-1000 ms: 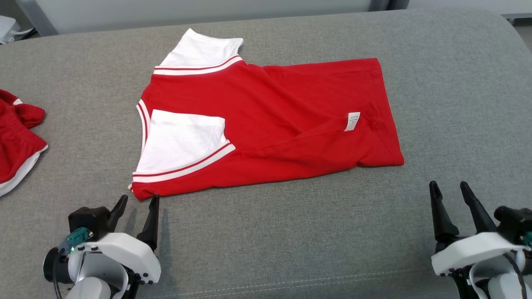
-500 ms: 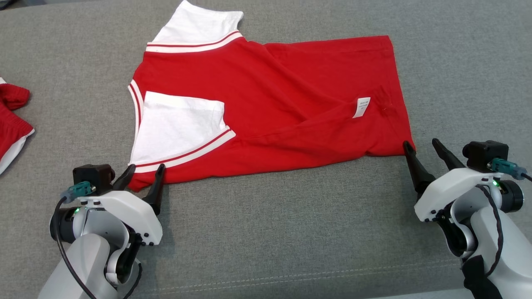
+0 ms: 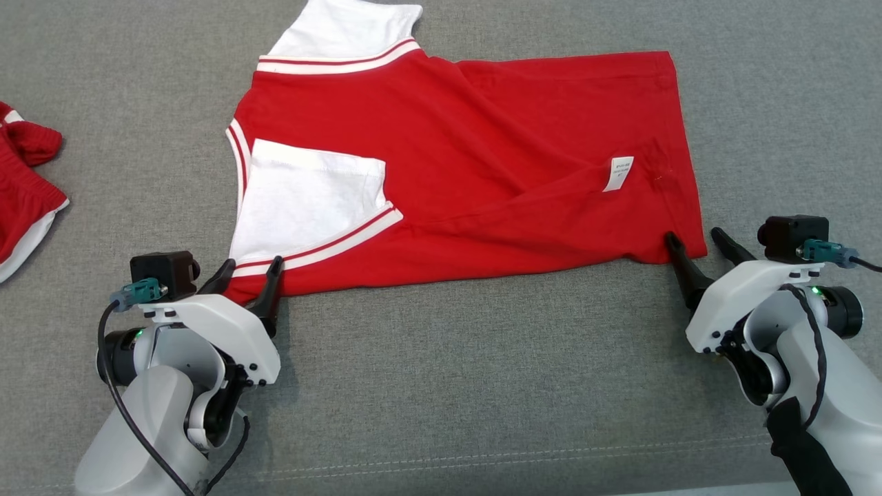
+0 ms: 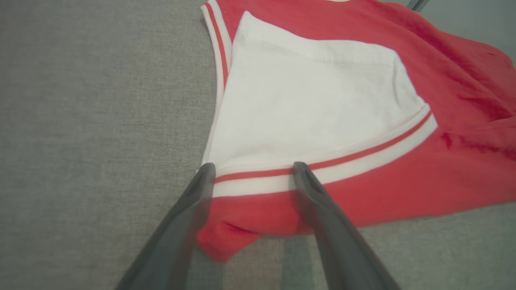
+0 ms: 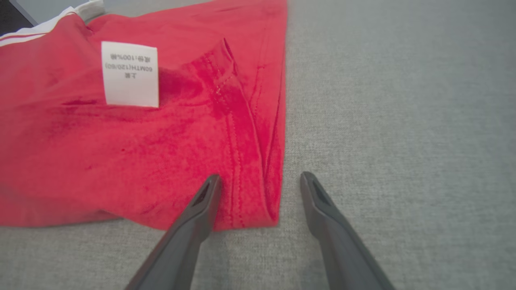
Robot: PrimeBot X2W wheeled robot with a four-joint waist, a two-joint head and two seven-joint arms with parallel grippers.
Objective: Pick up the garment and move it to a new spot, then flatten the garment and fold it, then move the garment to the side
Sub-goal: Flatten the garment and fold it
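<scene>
Head view. The shirt (image 3: 482,158), red with white sleeves, lies spread on the grey cushion (image 3: 448,386), collar end towards the robot's left, hem end towards its right. Its near sleeve (image 3: 310,200) is turned in onto the body, and a label (image 3: 618,173) shows near the hem. The body carries shallow creases. A second red garment (image 3: 24,186) lies well apart from the shirt, off its collar end. The left gripper (image 3: 252,264) stands at the shirt's near collar-end corner, fingers spread. The right gripper (image 3: 693,235) stands at the near hem-end corner, fingers likewise spread. Neither holds anything.

Left wrist view. The shirt's red corner, just below the striped sleeve band, sits between the two spread fingers (image 4: 322,217). Both tips overlie the cloth. Whether they press on it cannot be told.

Right wrist view. The hem corner sits between the spread fingers (image 5: 193,225). One tip overlies the shirt and the other is over bare cushion just beside the hem edge. Contact cannot be confirmed.

Assessment. The shirt appears placed and mostly flattened, with one sleeve already in. The fold looks to be the step in hand, with the pair of grasps on the near edge not yet made.

Next move, as judged. Both grippers should close on their corners together, each catching all layers. They should then lift evenly, keeping the near edge taut, and carry it over towards the shirt's far edge. A one-sided or shallow pinch would likely drag the cloth and undo the sleeve.
</scene>
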